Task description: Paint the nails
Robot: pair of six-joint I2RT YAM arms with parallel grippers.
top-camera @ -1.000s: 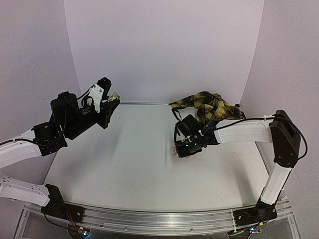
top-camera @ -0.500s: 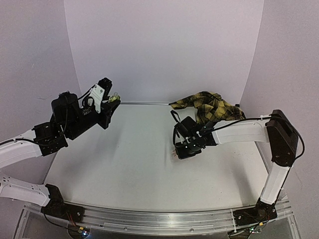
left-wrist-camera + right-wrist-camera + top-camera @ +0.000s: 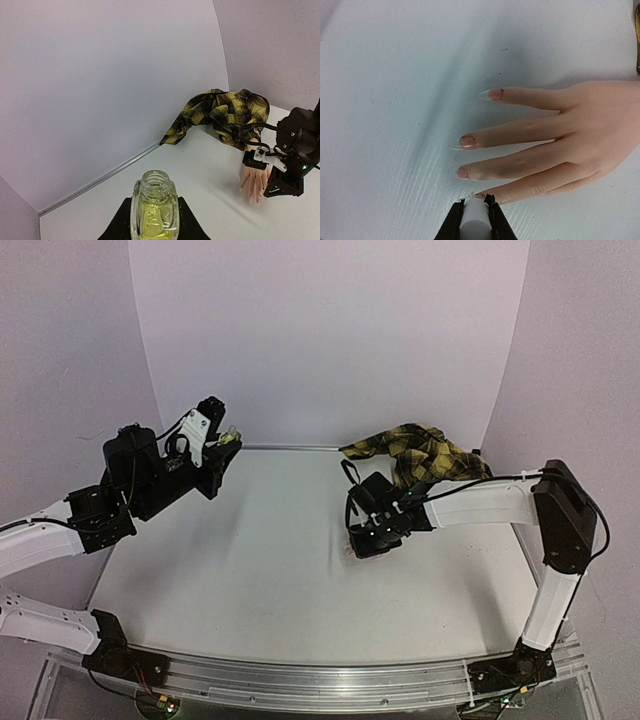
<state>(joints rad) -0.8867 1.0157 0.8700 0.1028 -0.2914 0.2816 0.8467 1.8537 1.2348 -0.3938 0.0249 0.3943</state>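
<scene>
The mannequin hand [image 3: 570, 135] lies flat on the white table, fingers pointing left in the right wrist view. Its nails [image 3: 468, 142] have long clear tips. My right gripper [image 3: 475, 202] is shut on a white cap [image 3: 475, 222], whose front end sits at the tip of the lowest finger and hides that nail. The hand also shows in the left wrist view [image 3: 255, 180]. The yellow-and-black plaid sleeve [image 3: 425, 455] trails toward the back wall. My left gripper [image 3: 222, 440] is shut on an open glass bottle [image 3: 154, 210] of yellowish liquid, held raised at the back left.
The curved white back wall [image 3: 330, 340] meets the table just behind the sleeve. The right arm [image 3: 480, 502] reaches across the right half of the table. A metal rail [image 3: 330, 685] runs along the near edge.
My right gripper has shifted slightly up and left over the mannequin hand's fingertips. The left arm and its bottle have not moved.
</scene>
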